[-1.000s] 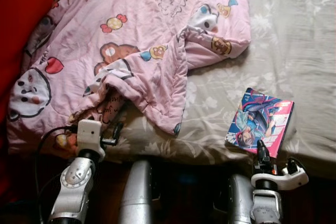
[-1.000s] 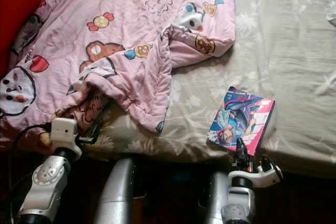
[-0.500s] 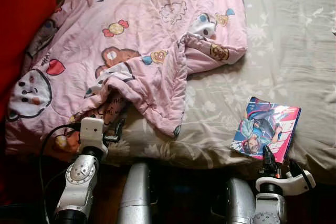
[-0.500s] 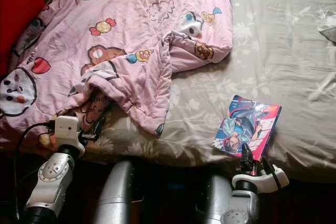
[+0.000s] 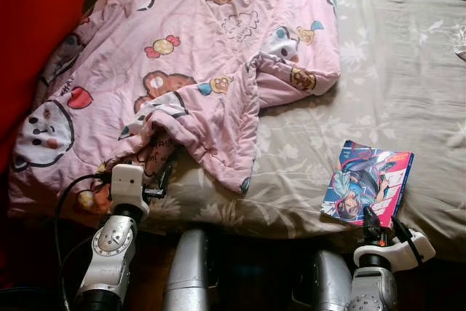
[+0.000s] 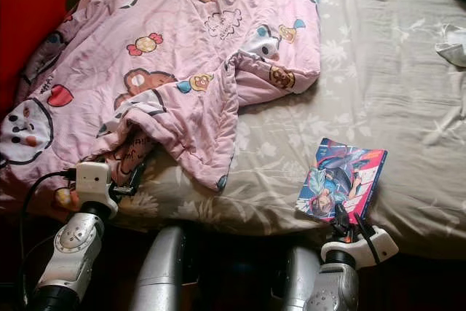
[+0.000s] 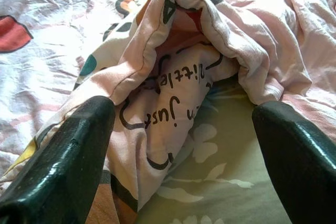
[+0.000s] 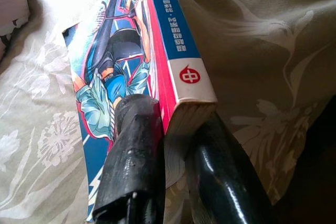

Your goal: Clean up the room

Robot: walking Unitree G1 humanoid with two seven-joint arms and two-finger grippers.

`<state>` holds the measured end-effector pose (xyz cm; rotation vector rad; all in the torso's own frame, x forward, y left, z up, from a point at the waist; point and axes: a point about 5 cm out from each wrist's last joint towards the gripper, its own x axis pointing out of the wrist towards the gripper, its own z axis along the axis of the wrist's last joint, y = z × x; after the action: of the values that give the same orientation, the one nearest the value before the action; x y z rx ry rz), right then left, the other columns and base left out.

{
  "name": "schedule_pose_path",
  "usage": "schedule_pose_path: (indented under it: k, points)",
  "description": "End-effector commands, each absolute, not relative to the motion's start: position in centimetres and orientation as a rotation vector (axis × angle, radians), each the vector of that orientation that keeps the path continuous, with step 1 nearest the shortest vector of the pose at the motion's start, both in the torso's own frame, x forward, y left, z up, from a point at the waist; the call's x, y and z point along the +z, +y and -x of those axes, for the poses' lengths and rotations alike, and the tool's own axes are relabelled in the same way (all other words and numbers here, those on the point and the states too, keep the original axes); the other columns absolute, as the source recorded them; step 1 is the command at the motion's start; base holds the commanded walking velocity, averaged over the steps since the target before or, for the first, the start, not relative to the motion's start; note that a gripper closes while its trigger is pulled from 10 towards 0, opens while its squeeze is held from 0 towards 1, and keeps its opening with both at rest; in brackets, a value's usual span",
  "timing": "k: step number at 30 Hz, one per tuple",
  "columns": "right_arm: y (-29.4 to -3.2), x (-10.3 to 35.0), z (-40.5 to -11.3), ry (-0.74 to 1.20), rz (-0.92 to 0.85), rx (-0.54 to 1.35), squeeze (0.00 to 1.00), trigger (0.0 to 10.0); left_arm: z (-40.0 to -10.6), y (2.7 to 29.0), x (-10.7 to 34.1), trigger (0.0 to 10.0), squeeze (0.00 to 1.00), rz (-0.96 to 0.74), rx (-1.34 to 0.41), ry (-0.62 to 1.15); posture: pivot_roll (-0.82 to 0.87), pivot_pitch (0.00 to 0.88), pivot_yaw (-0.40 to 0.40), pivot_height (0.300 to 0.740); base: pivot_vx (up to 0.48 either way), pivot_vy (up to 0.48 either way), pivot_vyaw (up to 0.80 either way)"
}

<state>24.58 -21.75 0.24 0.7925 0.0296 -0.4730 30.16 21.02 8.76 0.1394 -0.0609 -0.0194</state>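
At the far left a red panel (image 5: pixel 33 41) borders the bed, and beside it a pink cartoon-print quilt (image 5: pixel 196 56) lies rumpled over the left half of the grey floral bedsheet (image 6: pixel 393 85), one corner folded back on itself. The left gripper (image 7: pixel 184 145) hovers at the quilt's near edge with its fingers (image 7: pixel 68 161) spread wide and nothing between them, the folded hem lying just ahead of the gap.

To the right, well apart from the quilt, a manga book (image 5: pixel 368 180) lies flat near the bed's front edge. The right gripper (image 8: pixel 173 150) has closed on the book's near corner at the spine, one finger on the cover and one underneath, so the fingers are nearly together with the book pinched between them.

The hold looks risky: a bite on one corner alone (and close to the spine) could let the book swing down or slip out when lifted, and the pages might fan open. Pulled toward the bed's edge, it could drop to the dark floor below.

A small crumpled white item (image 6: pixel 453 50) lies on the sheet at far right
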Motion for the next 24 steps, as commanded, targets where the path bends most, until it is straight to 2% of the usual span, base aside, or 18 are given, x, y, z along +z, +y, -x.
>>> schedule_pose_path:
  k: [1, 6, 7, 8, 9, 10, 12, 13, 14, 15, 24]
  points:
    - [-22.00, -1.59, -22.49, 0.101, -0.802, -0.559, 0.00, 10.0, -29.58, 21.53, 7.68, 10.0, 0.00, -0.146, -0.001, -0.018, 0.17, 0.272, 0.030, 0.600, 0.000, 0.000, 0.00]
    - [-21.96, -1.84, -22.37, 0.116, -0.823, -0.573, 0.00, 10.0, -29.51, 21.58, 7.62, 10.0, 0.00, -0.146, 0.000, -0.018, 0.17, 0.276, 0.030, 0.600, 0.000, 0.000, 0.00]
    - [-21.98, -1.94, -22.32, 0.118, -0.835, -0.574, 0.07, 10.0, -29.48, 21.55, 7.56, 10.0, 0.00, -0.147, -0.001, -0.018, 0.17, 0.276, 0.030, 0.600, 0.000, 0.000, 0.00]
    - [-21.98, -1.94, -22.32, 0.118, -0.835, -0.574, 0.07, 10.0, -29.48, 21.55, 7.56, 10.0, 0.00, -0.147, -0.001, -0.018, 0.17, 0.276, 0.030, 0.600, 0.000, 0.000, 0.00]
    - [-22.00, -1.97, -22.29, 0.118, -0.837, -0.574, 0.84, 10.0, -29.45, 21.55, 7.54, 10.0, 0.00, -0.146, -0.001, -0.017, 0.17, 0.276, 0.029, 0.600, 0.000, 0.000, 0.00]
    - [-22.01, -1.99, -22.28, 0.118, -0.837, -0.574, 1.00, 10.0, -29.45, 21.56, 7.53, 10.0, 0.00, -0.146, -0.001, -0.017, 0.17, 0.277, 0.029, 0.600, 0.000, 0.000, 0.00]
    - [-22.01, -2.02, -22.28, 0.121, -0.836, -0.574, 1.00, 10.0, -29.44, 21.58, 7.53, 10.0, 0.00, -0.147, -0.001, -0.016, 0.17, 0.277, 0.030, 0.600, 0.000, 0.000, 0.00]
    - [-22.01, -2.03, -22.29, 0.122, -0.836, -0.574, 0.97, 10.0, -29.44, 21.59, 7.53, 10.0, 0.00, -0.146, 0.000, -0.016, 0.17, 0.277, 0.030, 0.600, 0.000, 0.000, 0.00]
    - [-22.01, -2.05, -22.29, 0.123, -0.838, -0.575, 0.51, 10.0, -29.44, 21.60, 7.53, 10.0, 0.00, -0.147, 0.000, -0.016, 0.17, 0.278, 0.030, 0.600, 0.000, 0.000, 0.00]
    - [-22.01, -2.07, -22.29, 0.125, -0.839, -0.577, 0.00, 10.0, -29.43, 21.61, 7.53, 10.0, 0.00, -0.147, 0.000, -0.016, 0.18, 0.278, 0.031, 0.600, 0.000, 0.000, 0.00]
    - [-22.24, -2.19, -22.54, 0.128, -0.857, -0.582, 0.00, 10.0, -29.36, 21.71, 7.48, 10.0, 0.00, -0.149, 0.002, -0.014, 0.18, 0.279, 0.036, 0.600, 0.000, 0.000, 0.00]
